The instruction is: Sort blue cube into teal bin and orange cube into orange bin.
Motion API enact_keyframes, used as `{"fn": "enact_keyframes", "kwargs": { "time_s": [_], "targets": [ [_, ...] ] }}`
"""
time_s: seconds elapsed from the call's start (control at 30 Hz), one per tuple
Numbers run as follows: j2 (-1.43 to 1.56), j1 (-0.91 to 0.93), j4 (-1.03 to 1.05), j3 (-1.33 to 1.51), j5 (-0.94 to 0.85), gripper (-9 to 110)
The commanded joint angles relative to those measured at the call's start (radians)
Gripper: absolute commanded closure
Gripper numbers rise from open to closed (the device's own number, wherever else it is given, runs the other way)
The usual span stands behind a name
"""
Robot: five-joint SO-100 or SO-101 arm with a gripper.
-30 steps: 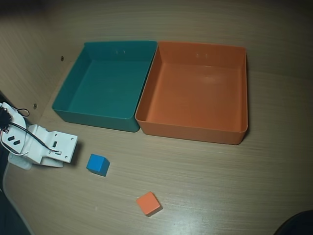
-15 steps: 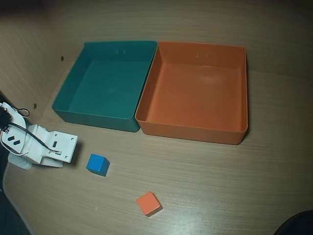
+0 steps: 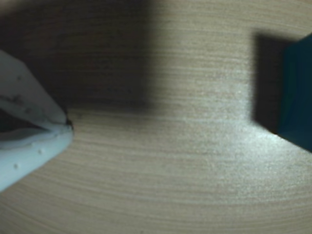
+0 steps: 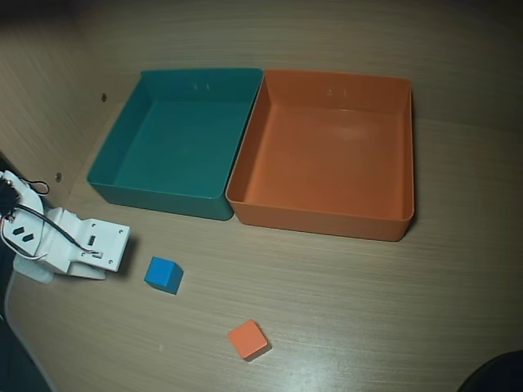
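In the overhead view the blue cube (image 4: 163, 274) lies on the wood table in front of the teal bin (image 4: 131, 139). The orange cube (image 4: 248, 339) lies farther front and right of it. The orange bin (image 4: 327, 216) stands against the teal bin's right wall; both bins hold nothing. My folded white arm (image 4: 69, 245) rests at the left edge, just left of the blue cube and apart from it. In the wrist view my gripper (image 3: 68, 126) enters from the left, fingertips together, nothing between them. A dark teal shape (image 3: 297, 92) shows at that view's right edge, likely the blue cube.
The table's rounded front-left edge (image 4: 12, 327) runs in front of the arm. A dark shape (image 4: 494, 374) sits at the front right corner. Bare wood lies around both cubes and in front of the bins.
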Motion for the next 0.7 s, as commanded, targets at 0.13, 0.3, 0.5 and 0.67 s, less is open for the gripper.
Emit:
{"fn": "enact_keyframes", "kwargs": {
  "time_s": [0.13,0.3,0.5,0.67],
  "targets": [
    [-0.141,0.003,-0.006,-0.153,-0.012,90],
    [-0.362,-0.005,-0.008,-0.364,-0.012,76],
    [-0.713,-0.009,-0.008,-0.696,-0.012,71],
    [-1.026,-0.009,-0.008,-0.982,-0.012,71]
  ]
}}
